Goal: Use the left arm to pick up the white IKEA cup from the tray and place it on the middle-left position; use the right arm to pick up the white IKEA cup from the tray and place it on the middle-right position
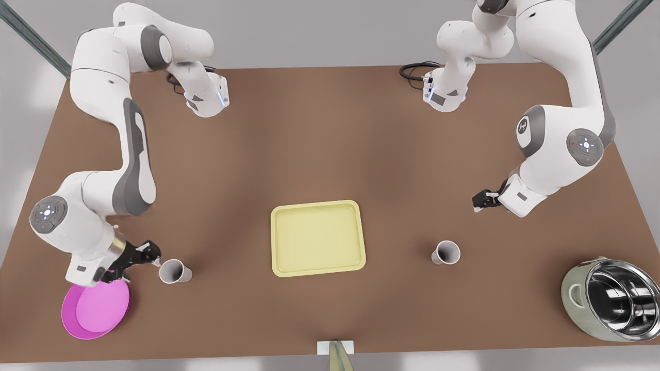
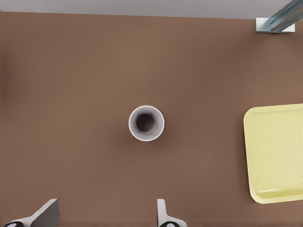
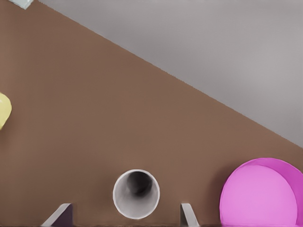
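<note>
Left end effector (image 1: 478, 201) hangs wide open, holding nothing, above the cup (image 1: 446, 253) standing on the bench on the tray's (image 1: 274, 242) front-view right. Right end effector (image 1: 149, 256), spread open and empty too, sits just beside the other cup (image 1: 175, 271), well off the tray's opposite side. Tray's bare: both placings look done. The pot (image 1: 613, 299) seems empty, I think.

Soft, even overhead light falls across the brown table (image 1: 330, 134), leaving only faint blurred shadows beside the cups (image 1: 175, 271) and tray (image 1: 318, 238), while the steel pot (image 1: 613, 305) catches bright reflections on its polished inside.
</note>
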`<state>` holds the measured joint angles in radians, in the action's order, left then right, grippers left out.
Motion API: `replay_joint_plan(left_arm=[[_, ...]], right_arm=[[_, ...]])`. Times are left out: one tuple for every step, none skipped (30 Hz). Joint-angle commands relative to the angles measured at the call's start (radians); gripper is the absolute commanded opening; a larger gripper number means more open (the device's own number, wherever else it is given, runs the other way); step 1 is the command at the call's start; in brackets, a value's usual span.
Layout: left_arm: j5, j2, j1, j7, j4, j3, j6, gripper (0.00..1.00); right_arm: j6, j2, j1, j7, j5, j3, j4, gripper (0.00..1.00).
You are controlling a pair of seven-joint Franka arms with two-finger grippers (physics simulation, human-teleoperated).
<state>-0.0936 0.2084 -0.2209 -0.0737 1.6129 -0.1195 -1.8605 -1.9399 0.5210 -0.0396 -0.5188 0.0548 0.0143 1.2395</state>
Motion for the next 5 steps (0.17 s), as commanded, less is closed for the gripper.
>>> replay_joint_plan(left_arm=[[0.000, -0.001, 0.000, -0.011, -0.001, 0.000, 0.004, 1.00], [0.000, 0.000, 0.000, -0.012, -0.001, 0.000, 0.004, 1.00], [0.002, 0.000, 0.000, -0.011, -0.001, 0.000, 0.004, 1.00], [0.002, 0.000, 0.000, -0.009, -0.001, 0.000, 0.004, 1.00], [0.002, 0.000, 0.000, -0.011, -0.001, 0.000, 0.004, 1.00]], right_arm=[[0.306, -0.064, -0.002, 0.166, -0.006, -0.013, 0.001, 1.00], [0.309, -0.078, -0.002, 0.155, -0.006, -0.017, 0.000, 1.00], [0.294, -0.076, -0.005, 0.152, -0.058, -0.028, 0.001, 1.00], [0.289, -0.064, -0.028, 0.177, -0.092, -0.028, 0.001, 1.00], [0.318, -0.076, -0.043, 0.449, -0.095, -0.031, 0.032, 1.00]])
